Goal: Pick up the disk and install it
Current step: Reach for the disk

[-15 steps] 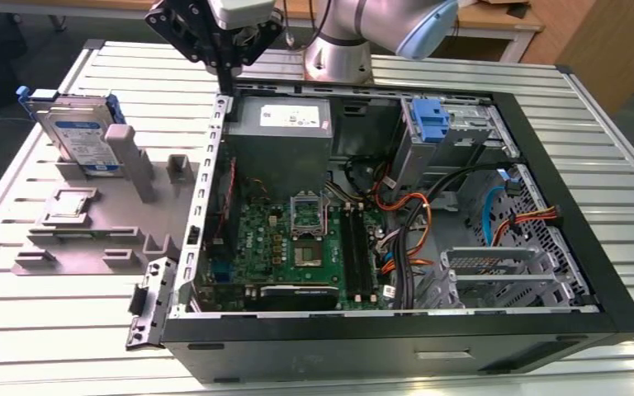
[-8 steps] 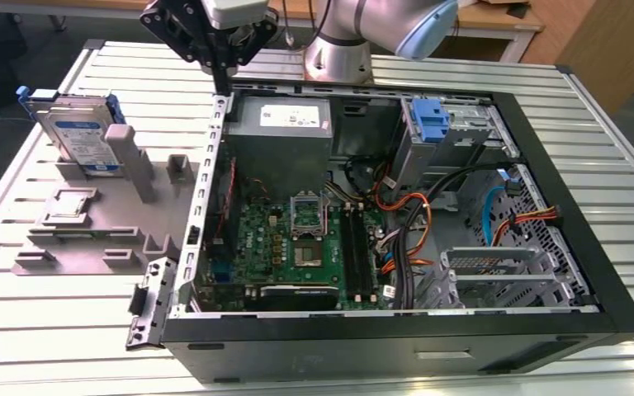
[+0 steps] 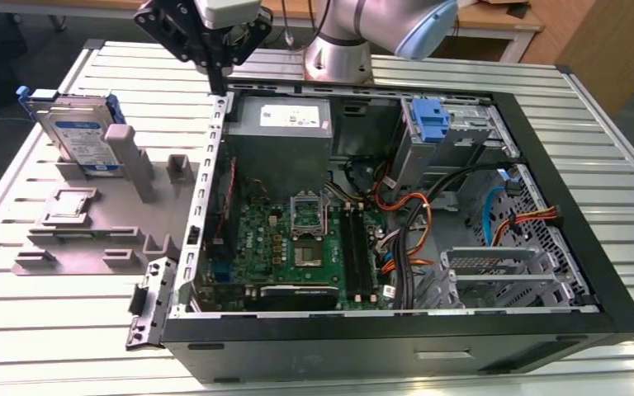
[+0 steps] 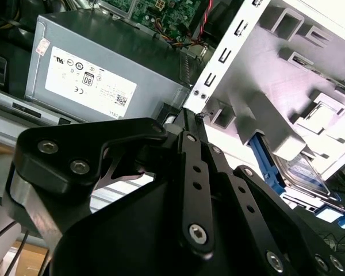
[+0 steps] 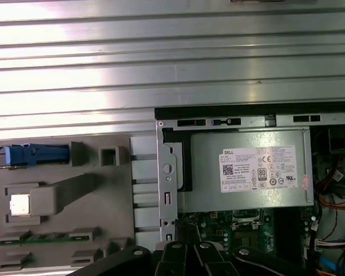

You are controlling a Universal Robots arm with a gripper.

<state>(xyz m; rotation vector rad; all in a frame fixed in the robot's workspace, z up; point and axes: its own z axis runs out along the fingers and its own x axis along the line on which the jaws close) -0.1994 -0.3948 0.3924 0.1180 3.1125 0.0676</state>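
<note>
The ribbed metal table (image 3: 63, 330) gleams; the grey fixture (image 3: 96, 247) looks matt plastic. At ten o'clock in the exterior view, the disk (image 3: 83, 144) has a glossy label and blue plastic frame.

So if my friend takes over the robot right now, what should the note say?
Pincer: shut, holding nothing. It hovers by the corner of the open black computer case, next to the grey metal box with a white sticker.
Disk: the silver rectangular hard drive in its blue plastic carrier stands upright in the grey plastic holder, outside the case at the exterior view's left.
Done: nothing yet.
Left: grabbing the drive and installing it.
</note>
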